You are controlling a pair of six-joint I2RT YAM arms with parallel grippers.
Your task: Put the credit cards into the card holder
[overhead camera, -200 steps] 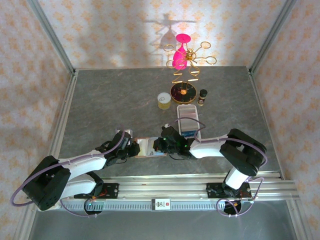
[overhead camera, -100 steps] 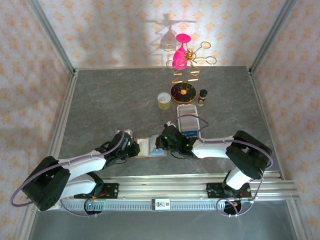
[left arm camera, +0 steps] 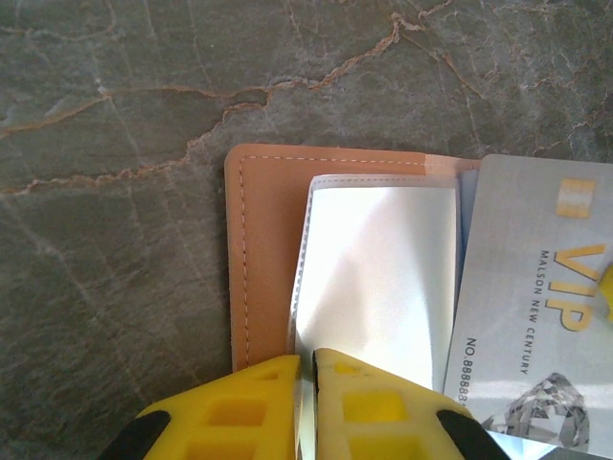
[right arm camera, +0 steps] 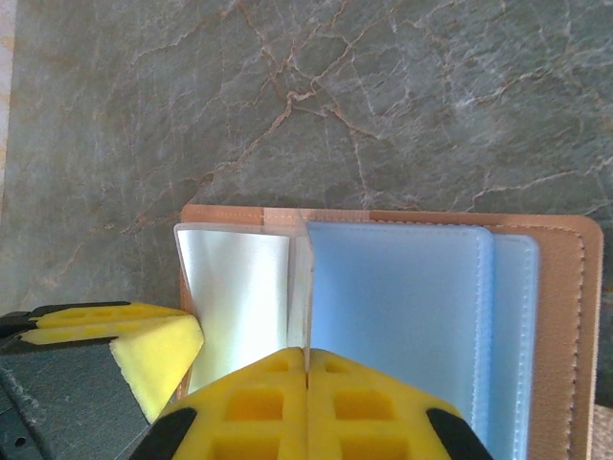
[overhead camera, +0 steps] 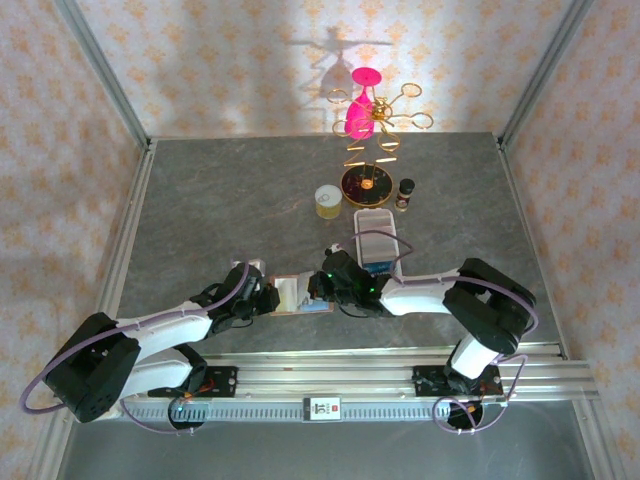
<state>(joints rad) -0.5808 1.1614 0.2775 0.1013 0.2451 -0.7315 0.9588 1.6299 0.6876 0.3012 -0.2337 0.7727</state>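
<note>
Two hands worked together: the left hand (left arm camera: 306, 372) pinched the holder's (left arm camera: 261, 249) clear sleeve (left arm camera: 378, 278), seemingly to hold it open, while the right hand (right arm camera: 306, 369) gripped a silver card (left arm camera: 536, 287) edgewise.

Open table (overhead camera: 220, 200) spreads left and far-left, free for an arm. Behind the wallet (left arm camera: 263, 240) a white tray (overhead camera: 378, 218), yellow tub (overhead camera: 328, 201), small bottle (overhead camera: 405, 193) and gold stand (overhead camera: 368, 182) crowd the area just right of centre. The left gripper (left arm camera: 306, 362) and right gripper (right arm camera: 306, 356), pinching a silver card (left arm camera: 536, 287), hem the wallet's two ends.
</note>
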